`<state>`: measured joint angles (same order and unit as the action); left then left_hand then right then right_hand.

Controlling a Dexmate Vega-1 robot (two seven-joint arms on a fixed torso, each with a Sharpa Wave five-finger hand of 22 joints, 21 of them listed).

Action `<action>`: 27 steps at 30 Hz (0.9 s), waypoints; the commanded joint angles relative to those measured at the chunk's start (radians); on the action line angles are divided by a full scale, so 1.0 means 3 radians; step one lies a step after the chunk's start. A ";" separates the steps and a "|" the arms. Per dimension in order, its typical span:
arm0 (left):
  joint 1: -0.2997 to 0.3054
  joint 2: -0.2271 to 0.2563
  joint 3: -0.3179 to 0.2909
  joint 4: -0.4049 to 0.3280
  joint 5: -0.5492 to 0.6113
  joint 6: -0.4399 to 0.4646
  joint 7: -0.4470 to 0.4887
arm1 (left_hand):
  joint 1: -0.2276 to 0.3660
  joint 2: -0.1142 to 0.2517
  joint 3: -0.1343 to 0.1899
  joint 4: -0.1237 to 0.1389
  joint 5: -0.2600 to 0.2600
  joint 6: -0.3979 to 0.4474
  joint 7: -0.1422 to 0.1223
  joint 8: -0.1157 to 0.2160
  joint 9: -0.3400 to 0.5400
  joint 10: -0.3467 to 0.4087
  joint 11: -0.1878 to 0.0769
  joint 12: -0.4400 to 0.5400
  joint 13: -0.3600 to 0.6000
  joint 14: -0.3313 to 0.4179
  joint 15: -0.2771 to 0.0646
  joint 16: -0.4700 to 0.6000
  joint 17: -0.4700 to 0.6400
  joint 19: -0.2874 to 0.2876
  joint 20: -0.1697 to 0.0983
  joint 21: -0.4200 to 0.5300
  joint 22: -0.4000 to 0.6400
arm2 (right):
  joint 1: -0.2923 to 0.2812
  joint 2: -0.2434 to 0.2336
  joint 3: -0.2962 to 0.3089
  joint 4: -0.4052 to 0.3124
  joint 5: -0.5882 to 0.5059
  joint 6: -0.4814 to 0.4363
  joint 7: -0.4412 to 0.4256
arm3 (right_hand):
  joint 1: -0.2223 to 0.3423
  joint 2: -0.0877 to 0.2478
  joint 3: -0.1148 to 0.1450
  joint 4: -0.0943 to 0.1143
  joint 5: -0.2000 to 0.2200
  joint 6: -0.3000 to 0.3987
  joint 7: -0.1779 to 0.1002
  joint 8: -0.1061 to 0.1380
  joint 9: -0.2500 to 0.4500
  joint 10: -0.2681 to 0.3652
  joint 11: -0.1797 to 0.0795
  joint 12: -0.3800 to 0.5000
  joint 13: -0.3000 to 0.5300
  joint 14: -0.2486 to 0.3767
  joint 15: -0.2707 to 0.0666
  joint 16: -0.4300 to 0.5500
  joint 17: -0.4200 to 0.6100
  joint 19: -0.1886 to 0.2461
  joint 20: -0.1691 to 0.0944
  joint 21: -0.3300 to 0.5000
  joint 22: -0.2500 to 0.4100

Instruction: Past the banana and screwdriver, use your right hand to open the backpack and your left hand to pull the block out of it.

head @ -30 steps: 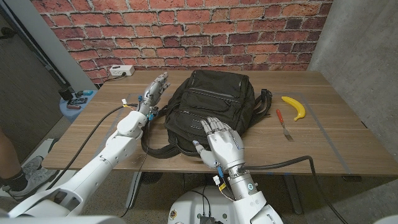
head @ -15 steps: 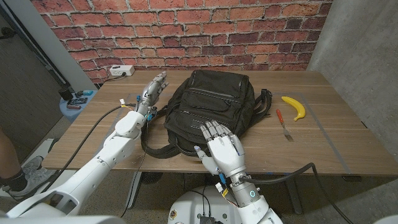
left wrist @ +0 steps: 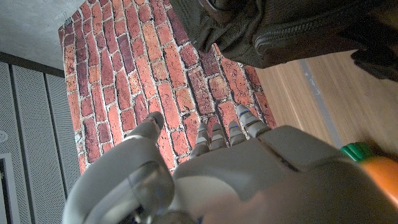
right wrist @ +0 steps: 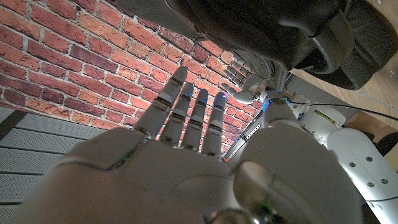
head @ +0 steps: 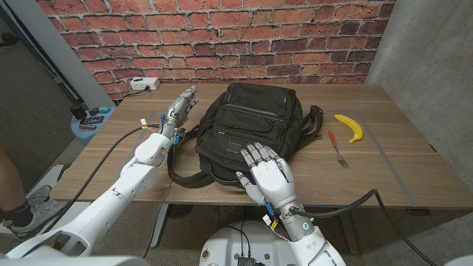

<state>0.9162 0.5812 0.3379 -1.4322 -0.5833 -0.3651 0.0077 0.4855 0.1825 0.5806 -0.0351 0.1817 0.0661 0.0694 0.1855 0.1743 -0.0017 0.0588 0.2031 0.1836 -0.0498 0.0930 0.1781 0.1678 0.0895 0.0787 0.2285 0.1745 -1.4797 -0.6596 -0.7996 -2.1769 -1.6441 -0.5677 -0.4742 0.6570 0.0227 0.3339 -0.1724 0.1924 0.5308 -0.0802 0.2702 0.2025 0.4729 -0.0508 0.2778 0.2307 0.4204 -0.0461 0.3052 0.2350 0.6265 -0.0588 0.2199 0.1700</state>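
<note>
Black backpack [head: 250, 125] lies closed, mid-desk [head: 384, 181], straps trailing toward near edge. Right hand [head: 267, 176] over backpack's near end, fingers spread, gripping nothing. Left hand [head: 182, 102] just beside backpack's left side, fingers extended and apart, empty. Banana [head: 350, 126] and red-handled screwdriver [head: 335, 146] side by side on desk right of backpack. Block not visible. Power strip [head: 145, 84] at far left desk corner

A white power strip [head: 145, 83] lies at the wooden table's [head: 384, 174] far left corner, before a brick wall [head: 222, 37].
</note>
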 commanded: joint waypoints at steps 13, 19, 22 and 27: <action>0.0123 0.0016 0.0021 -0.0225 0.0098 0.0127 0.0207 | 0.0029 -0.0003 -0.0002 -0.0041 0.0027 0.0000 -0.0005 -0.0002 0.0017 0.0000 -0.0018 -0.0001 0.0010 0.0024 -0.0014 0.0010 0.0008 0.0033 -0.0003 -0.0018 0.0012 | 0.0034 -0.0314 0.0150 -0.0070 0.0270 0.0144 -0.0170 | 0.0079 0.0013 -0.0013 0.0029 0.0018 0.0103 -0.0001 0.0032 0.0019 0.0075 -0.0032 0.0045 0.0034 0.0072 -0.0398 0.0049 0.0053 0.0052 -0.0111 -0.0006 0.0009; 0.0127 0.0011 0.0045 -0.0273 0.0148 0.0114 0.0224 | 0.0031 -0.0002 -0.0002 -0.0047 0.0028 0.0003 -0.0010 -0.0001 0.0017 0.0003 -0.0023 0.0000 0.0010 0.0029 -0.0013 0.0011 0.0008 0.0036 -0.0003 -0.0021 0.0012 | -0.0022 -0.0356 0.0148 -0.0025 0.0250 0.0124 -0.0266 | 0.0091 0.0017 -0.0013 0.0029 0.0019 0.0107 -0.0004 0.0031 0.0020 0.0084 -0.0040 0.0051 0.0038 0.0078 -0.0406 0.0055 0.0062 0.0058 -0.0115 -0.0008 0.0009; 0.0148 0.0021 0.0045 -0.0312 0.0166 0.0115 0.0240 | 0.0032 -0.0002 -0.0002 -0.0050 0.0029 0.0004 -0.0011 -0.0001 0.0017 0.0004 -0.0026 0.0000 0.0010 0.0032 -0.0015 0.0012 0.0008 0.0037 -0.0004 -0.0023 0.0012 | -0.0031 -0.0355 0.0139 0.0012 0.0231 0.0106 -0.0339 | 0.0100 0.0019 -0.0013 0.0029 0.0019 0.0109 -0.0006 0.0030 0.0021 0.0089 -0.0037 0.0054 0.0041 0.0088 -0.0415 0.0061 0.0067 0.0060 -0.0114 -0.0010 0.0009; 0.0201 0.0043 0.0030 -0.0370 0.0189 0.0111 0.0278 | 0.0033 -0.0002 -0.0004 -0.0055 0.0029 0.0005 -0.0014 -0.0001 0.0018 0.0006 -0.0027 0.0000 0.0010 0.0033 -0.0011 0.0012 0.0008 0.0040 -0.0008 -0.0025 0.0012 | -0.0012 -0.0355 0.0127 0.0086 0.0237 0.0103 -0.0414 | 0.0128 0.0022 -0.0012 0.0023 0.0022 0.0133 -0.0016 0.0036 0.0022 0.0111 -0.0041 0.0065 0.0047 0.0105 -0.0421 0.0072 0.0078 0.0073 -0.0120 -0.0011 0.0009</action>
<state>0.9544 0.5859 0.3473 -1.5086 -0.5433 -0.3326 0.0713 0.4855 0.1826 0.5751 -0.0458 0.1817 0.0660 0.0695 0.1856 0.1743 0.0000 0.0497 0.2031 0.1836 -0.0444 0.0875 0.1781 0.1678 0.0894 0.0786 0.2209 0.1745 -1.4801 -0.7555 -0.7600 -2.1815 -1.5753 -0.5319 -0.5475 0.6795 0.0266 0.3296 -0.1680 0.1924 0.5594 -0.0873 0.2740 0.2073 0.4945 -0.0580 0.2926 0.2399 0.4425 -0.0468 0.3198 0.2535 0.6377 -0.0629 0.2199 0.1699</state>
